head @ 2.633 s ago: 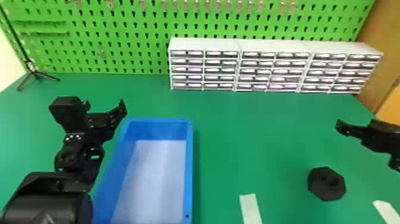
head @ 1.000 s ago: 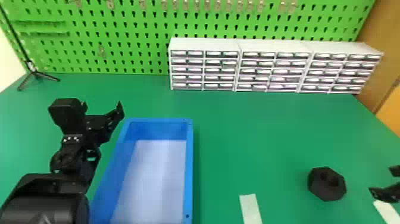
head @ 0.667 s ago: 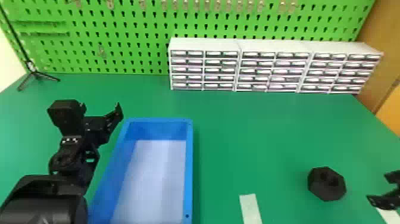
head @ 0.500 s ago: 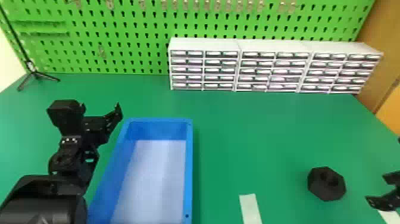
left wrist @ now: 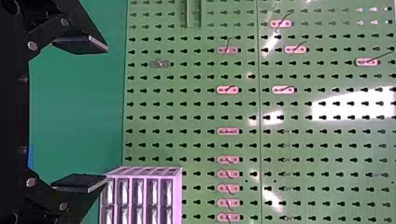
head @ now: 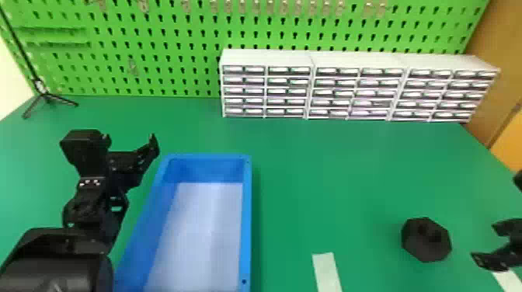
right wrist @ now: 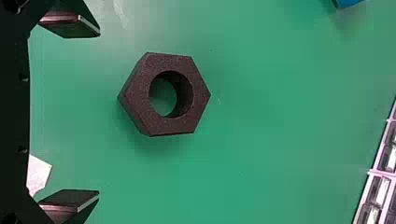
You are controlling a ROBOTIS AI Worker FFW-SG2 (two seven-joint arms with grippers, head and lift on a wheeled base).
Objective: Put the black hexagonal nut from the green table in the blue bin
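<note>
Black hex nut on grn table, just L of R hand, spread wide.

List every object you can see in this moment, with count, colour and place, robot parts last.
hexagonal nut: one, black, on the table near its right side
bin: one, blue with a pale floor, left of the nut
table: one, green, beneath nut and bin
strips: two, white, on the table, one between bin and nut, one by the right gripper
drawer units: three, white, along the table's back
pegboard: one, green, behind the table
hooks: several, metallic, on the pegboard
tripod: one, black, back left
left gripper: one, black, open, left of the bin
right gripper: one, black, open, right of the nut
</note>
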